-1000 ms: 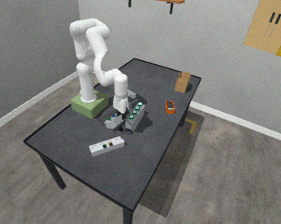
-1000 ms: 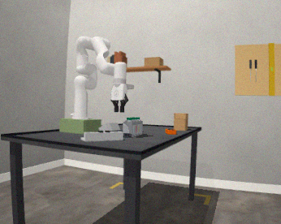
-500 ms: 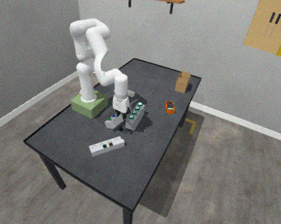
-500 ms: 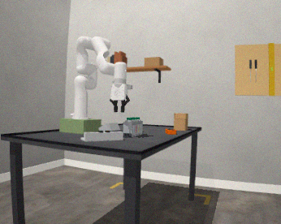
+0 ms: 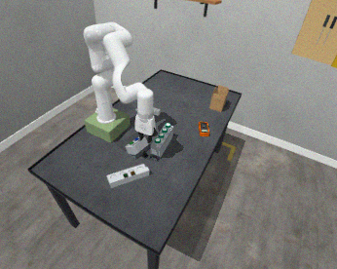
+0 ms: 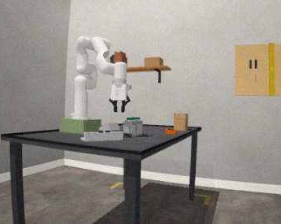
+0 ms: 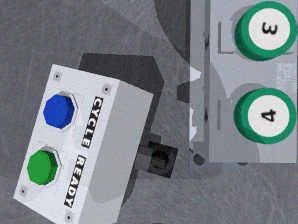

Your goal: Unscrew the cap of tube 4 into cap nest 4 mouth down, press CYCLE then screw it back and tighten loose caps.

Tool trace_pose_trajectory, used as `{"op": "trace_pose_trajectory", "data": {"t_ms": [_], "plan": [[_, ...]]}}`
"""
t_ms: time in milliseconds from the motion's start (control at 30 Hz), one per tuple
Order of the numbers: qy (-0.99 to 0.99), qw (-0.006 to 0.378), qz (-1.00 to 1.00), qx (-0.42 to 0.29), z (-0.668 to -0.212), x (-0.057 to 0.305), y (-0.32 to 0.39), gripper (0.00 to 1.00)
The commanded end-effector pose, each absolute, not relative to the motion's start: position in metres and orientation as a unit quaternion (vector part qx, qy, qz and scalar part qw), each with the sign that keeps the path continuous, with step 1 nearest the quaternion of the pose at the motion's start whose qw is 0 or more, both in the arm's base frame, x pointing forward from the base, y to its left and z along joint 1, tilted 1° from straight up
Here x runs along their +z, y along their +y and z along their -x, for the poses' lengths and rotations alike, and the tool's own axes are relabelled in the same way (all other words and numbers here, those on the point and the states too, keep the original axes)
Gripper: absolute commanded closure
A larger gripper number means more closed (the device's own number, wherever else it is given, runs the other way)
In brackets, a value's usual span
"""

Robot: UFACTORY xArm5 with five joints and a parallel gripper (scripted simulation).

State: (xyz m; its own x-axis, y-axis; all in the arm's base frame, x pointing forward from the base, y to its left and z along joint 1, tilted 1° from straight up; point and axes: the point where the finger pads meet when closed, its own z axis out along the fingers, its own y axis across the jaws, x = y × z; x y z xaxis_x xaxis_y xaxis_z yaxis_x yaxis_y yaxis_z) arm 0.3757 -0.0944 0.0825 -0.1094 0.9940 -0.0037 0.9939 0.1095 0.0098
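The end effector [image 6: 119, 109] hangs well above the dark surface [image 5: 194, 205], its fingers partly spread and nothing between them, roughly over the gap between the key housing [image 7: 75, 150] and the decapping station [image 7: 240, 145]. That station sits near the surface's middle, toward the edge opposite the arm's green base block [image 5: 102, 131]. Seen from the wrist, the cap of tube 4 [image 7: 265, 115] is on its tube at the end of the row, beside the cap of tube 3 [image 7: 266, 31], so the unscrewing step looks not yet begun. The cap is a small round green piece with a white numbered face; I judge it light, rigid and probably smooth-sided, so it could slip if pinched weakly. The sensible hold is across its green rim, fingers on opposite sides and centred over the tube axis, so that turning does not tilt it. The blue CYCLE key [image 7: 59, 110] and green READY key [image 7: 43, 166] appear unlit. The cap tray [image 5: 128, 175] lies apart, nearer a short edge of the surface.
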Motion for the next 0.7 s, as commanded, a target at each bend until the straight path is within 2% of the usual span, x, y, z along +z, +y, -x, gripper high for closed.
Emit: {"op": "trace_pose_trajectory", "data": {"t_ms": [0, 167, 667], "plan": [[0.746, 0.005, -0.666, 0.007, -0.377, 0.084, -0.095, 0.54], [0.639, 0.003, -0.769, 0.007, -0.391, 0.084, -0.066, 0.54], [0.434, 0.001, -0.901, 0.008, -0.412, 0.085, -0.023, 0.54]]}}
